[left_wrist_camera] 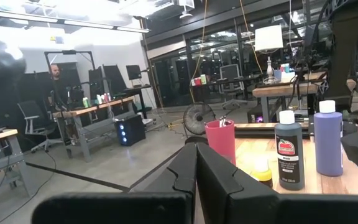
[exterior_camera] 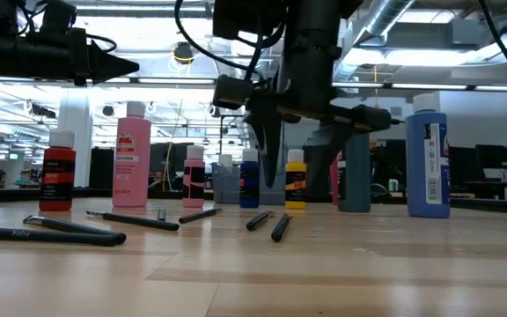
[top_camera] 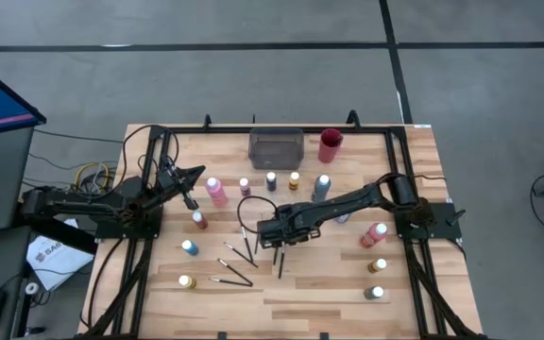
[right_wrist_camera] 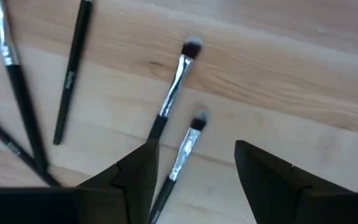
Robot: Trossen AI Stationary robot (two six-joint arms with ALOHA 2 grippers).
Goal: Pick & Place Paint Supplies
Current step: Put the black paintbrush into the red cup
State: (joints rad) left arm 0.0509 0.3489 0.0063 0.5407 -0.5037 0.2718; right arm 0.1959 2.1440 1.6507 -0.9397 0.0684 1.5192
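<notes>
Right fingers (right_wrist_camera: 135,180) apart, straddling brush (right_wrist_camera: 182,149).

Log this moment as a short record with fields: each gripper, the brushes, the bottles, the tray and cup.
right gripper: open, over the table's middle, fingers straddling a silver-ferruled brush
left gripper: shut, holding nothing, raised at the table's left side
brushes: several lying loose on the wooden table, none picked up
paint bottles: standing scattered, among them a tall pink bottle
grey tray: at the far edge
red cup: beside the tray
</notes>
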